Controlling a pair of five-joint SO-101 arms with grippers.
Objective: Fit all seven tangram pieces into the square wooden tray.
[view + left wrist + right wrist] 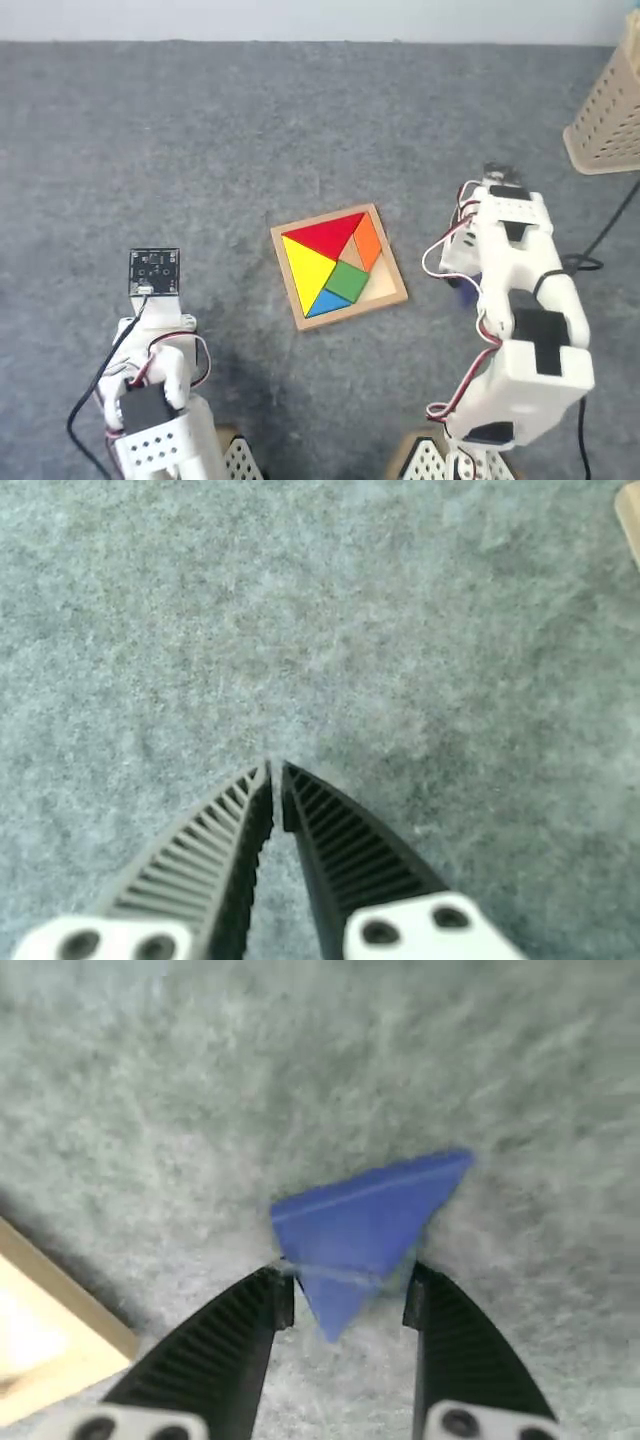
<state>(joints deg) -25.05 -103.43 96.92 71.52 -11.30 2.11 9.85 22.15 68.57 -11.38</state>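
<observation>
Tray (392, 254) lies at the middle of the grey carpet (200, 140) in the high view, with coloured pieces (310, 268) packed into most of it and a bare gap (382, 284) at the corner toward the right arm (515, 300). The left arm (150, 385) stands well apart on the other side.

From the left wrist, the left gripper (275, 770) hangs over bare carpet, jaws all but closed with nothing between them; a corner of the tray shows at the edge.

From the right wrist, the right gripper (348, 1295) has its jaws either side of the narrow end of a blue triangle (365, 1215), apparently pinching it, though whether the piece is lifted or resting on the carpet is hard to tell. The tray's edge sits near.

By these views the job looks to be at the last piece. The next move calls for a firm hold, a carry to the gap, and a turn so the triangle's edges match the opening before it goes down flat.
</observation>
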